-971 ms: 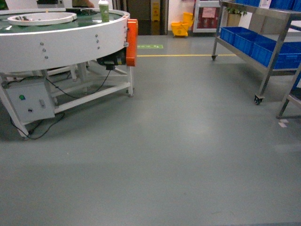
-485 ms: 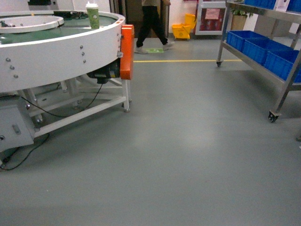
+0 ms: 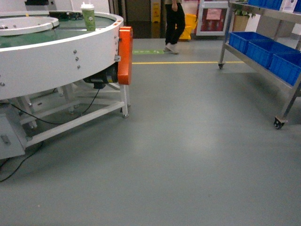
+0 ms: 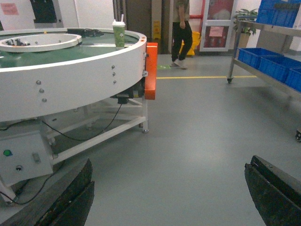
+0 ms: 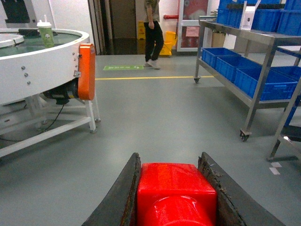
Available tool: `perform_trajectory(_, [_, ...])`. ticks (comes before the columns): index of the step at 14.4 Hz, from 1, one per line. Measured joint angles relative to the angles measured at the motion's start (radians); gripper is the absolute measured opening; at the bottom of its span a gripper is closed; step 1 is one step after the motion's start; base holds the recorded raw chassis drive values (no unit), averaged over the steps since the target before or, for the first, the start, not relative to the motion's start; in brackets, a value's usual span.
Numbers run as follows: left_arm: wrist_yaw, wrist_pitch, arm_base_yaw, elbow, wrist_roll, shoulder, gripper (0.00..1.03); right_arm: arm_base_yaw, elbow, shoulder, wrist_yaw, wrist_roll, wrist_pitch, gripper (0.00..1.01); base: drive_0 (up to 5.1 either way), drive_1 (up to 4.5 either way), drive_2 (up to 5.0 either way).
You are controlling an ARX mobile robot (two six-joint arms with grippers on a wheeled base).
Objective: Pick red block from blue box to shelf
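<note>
The red block [image 5: 174, 188] is glossy and fills the bottom of the right wrist view, stud toward the camera. My right gripper [image 5: 170, 160] is shut on it, one dark finger against each side. My left gripper [image 4: 171, 162] is open, its fingers [image 4: 70, 197] far apart over bare grey floor with nothing between them. The steel shelf [image 5: 244, 35] stands on castors at the right, also in the head view [image 3: 263, 14], with dark blue crates [image 5: 256, 77] on its tiers. The blue box is out of view. Neither gripper shows in the head view.
A round white conveyor table [image 3: 56, 52] with an orange guard [image 3: 125, 54] and a green cup [image 3: 88, 16] fills the left, with cables under it. A person [image 3: 175, 23] walks at the back near a yellow floor line [image 3: 188, 62]. Grey floor lies between table and shelf.
The head view has shifted: the table has slid left and the shelf has moved toward the right edge. A person has walked in at the back, moving right.
</note>
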Motion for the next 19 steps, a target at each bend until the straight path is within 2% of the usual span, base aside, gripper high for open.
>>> perform_trajectory(19, [0.0, 0.002, 0.0, 0.0, 0.0, 0.0, 0.98, 0.0, 0.0, 0.0, 0.0, 0.0, 0.001, 0.28, 0.0, 4.22, -4.1])
